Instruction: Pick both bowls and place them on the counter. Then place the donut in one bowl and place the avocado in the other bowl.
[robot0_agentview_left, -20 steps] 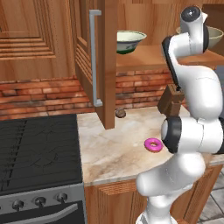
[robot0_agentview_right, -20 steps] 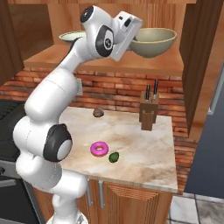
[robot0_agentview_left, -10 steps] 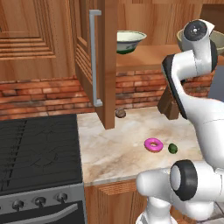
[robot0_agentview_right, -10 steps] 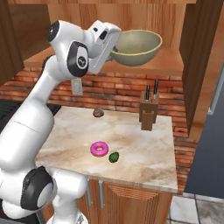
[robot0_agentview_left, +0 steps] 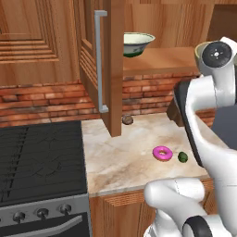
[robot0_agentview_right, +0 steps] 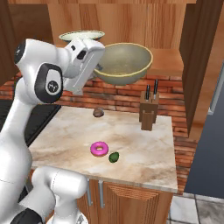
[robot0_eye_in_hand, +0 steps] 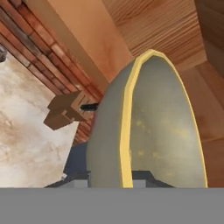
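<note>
Holding the olive-tan bowl (robot0_agentview_right: 123, 62) by its rim, my hand (robot0_agentview_right: 99, 68) is gripping it tight, up in the air above the table (robot0_agentview_right: 144, 148). The cream-white bowl (robot0_agentview_left: 136, 43) is sitting on the shelf (robot0_agentview_left: 162, 60). Donut (robot0_agentview_right: 99, 148) and avocado (robot0_agentview_right: 113, 157) are lying side by side on the table.

Even, shadowless rendered light; sharp, no glare or blur.

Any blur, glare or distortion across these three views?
Left base view: even rendered light, no glare, slightly soft; arm crops the right side. Right base view: olive-tan bowl sharp, no shadows under donut and avocado. Hand view: bowl looms close, stretched into a tall oval by perspective.
</note>
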Robot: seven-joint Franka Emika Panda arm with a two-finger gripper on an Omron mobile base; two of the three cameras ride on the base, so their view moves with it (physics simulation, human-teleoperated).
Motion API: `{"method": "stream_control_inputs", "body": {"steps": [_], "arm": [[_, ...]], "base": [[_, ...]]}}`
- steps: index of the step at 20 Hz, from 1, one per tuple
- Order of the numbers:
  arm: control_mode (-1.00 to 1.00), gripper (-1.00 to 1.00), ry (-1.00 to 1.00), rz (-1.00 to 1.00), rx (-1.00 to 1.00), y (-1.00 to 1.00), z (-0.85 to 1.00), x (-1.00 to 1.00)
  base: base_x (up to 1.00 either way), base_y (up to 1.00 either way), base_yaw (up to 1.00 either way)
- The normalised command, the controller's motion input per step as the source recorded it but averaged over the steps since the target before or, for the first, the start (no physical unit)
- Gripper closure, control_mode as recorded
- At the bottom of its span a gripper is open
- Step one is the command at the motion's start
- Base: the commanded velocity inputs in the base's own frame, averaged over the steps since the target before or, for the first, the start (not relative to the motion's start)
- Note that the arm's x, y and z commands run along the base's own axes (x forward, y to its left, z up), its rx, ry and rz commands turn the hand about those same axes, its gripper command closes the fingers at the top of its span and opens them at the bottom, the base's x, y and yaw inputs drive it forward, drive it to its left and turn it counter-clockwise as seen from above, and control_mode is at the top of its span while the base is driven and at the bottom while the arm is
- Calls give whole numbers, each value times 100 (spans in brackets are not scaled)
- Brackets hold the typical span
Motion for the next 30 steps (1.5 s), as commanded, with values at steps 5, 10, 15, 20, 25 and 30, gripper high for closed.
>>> {"method": "stream_control_inputs", "body": {"steps": [5, 10, 15, 20, 25, 30], "arm": [[-100, 100, 5, -3, 0, 14, -53, -88], [-100, 100, 7, 0, 3, -2, -88, -70], [-100, 100, 18, 0, 2, -2, -76, -25], [-100, 100, 24, 1, 0, 0, -52, 12], [-100, 100, 23, 7, 0, -6, -52, 49], [-100, 100, 10, 12, 0, -24, -62, 61]], "base": [[0, 0, 0], [0, 0, 0], [0, 0, 0], [0, 0, 0], [0, 0, 0], [0, 0, 0]]}}
